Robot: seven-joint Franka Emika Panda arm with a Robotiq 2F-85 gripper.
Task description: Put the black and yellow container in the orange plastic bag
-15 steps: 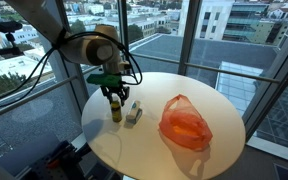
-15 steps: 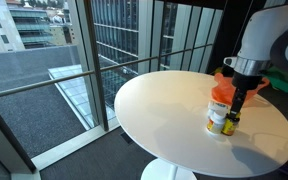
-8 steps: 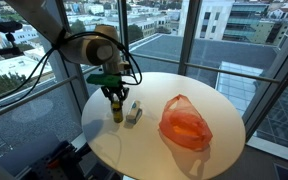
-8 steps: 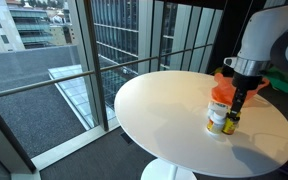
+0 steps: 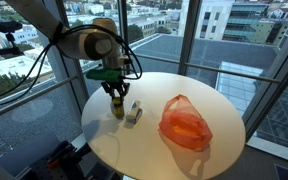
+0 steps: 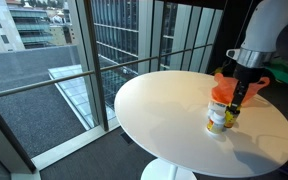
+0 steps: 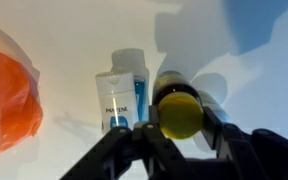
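Near the left edge of the round desk (image 5: 159,92) the black and yellow container (image 5: 117,109) is just being lifted. The hand (image 5: 116,97) is narrow around its top; it really grips. A white tube (image 5: 134,113) lies just beside. Then comes open desk, then the orange plastic bag (image 5: 185,123) near the right rim.

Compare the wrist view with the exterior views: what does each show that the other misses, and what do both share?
Wrist view only: the readable lettering on the white bottle and the yellow top of the black and yellow container, from above, flanked by the tool. Exterior views only: the robot arm, the whole table, the windows and the buildings outside. Shared: container, bottle and orange bag.
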